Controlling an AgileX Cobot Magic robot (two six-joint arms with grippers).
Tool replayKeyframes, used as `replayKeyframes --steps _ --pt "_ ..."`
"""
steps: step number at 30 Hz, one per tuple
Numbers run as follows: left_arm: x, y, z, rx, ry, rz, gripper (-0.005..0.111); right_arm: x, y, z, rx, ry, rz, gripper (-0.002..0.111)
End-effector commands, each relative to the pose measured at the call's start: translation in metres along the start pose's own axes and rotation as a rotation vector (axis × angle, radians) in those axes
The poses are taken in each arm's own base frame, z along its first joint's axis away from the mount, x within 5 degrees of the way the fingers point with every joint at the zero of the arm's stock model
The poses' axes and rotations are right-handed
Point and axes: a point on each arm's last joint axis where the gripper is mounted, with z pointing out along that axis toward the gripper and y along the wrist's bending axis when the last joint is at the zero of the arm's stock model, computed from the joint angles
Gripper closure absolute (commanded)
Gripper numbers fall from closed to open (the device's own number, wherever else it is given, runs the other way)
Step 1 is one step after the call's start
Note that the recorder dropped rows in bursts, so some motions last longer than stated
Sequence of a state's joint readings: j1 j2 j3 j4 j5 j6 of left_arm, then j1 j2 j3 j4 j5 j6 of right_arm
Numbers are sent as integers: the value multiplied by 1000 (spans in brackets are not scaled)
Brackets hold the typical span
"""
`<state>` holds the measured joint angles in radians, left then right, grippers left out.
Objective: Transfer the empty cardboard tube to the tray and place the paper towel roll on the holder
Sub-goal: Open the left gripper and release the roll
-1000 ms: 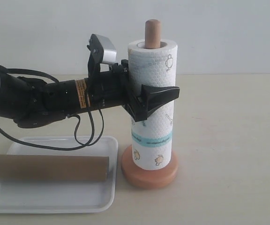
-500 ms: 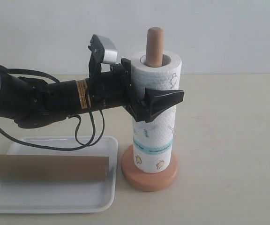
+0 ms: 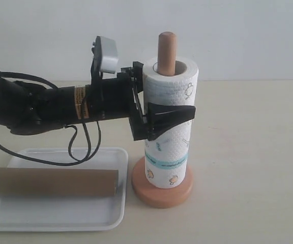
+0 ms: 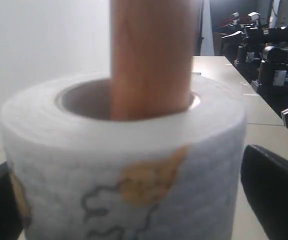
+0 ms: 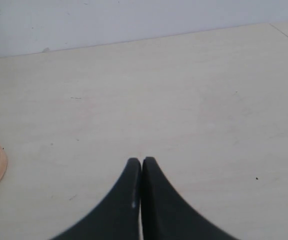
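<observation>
Black left hand (image 3: 179, 113) straddles the paper towel roll (image 3: 168, 152) mid-height, one finger each side; clamped or just touching, can't tell. Roll is threaded on the holder (image 3: 167, 44), sitting on its base. Left of it the empty cardboard tube (image 3: 50, 182) lies in the tray (image 3: 111, 216); right hand (image 5: 141, 172) is pinched together over the bench (image 5: 194, 100).

The beige table (image 3: 248, 152) carries 2 things (just beside each other): tray (image 3: 55, 223), holder (image 3: 162, 195).
</observation>
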<state>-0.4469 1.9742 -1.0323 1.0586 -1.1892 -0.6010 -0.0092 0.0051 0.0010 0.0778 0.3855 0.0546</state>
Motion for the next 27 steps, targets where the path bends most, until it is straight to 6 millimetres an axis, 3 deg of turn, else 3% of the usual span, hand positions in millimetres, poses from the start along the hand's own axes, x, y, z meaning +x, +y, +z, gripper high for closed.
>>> replayKeyframes --steps 1,8,17,27 --pt "-8 3 -13 42 8 81 4 -1 0 0 5 -10 -6 108" --pt "-22 8 -35 74 58 180 4 -1 0 0 5 -14 -6 108" --pt "-39 21 -68 38 110 155 4 -1 0 0 5 -14 -6 108" --pt "-51 16 -105 97 305 121 4 -1 0 0 5 -14 -6 108"
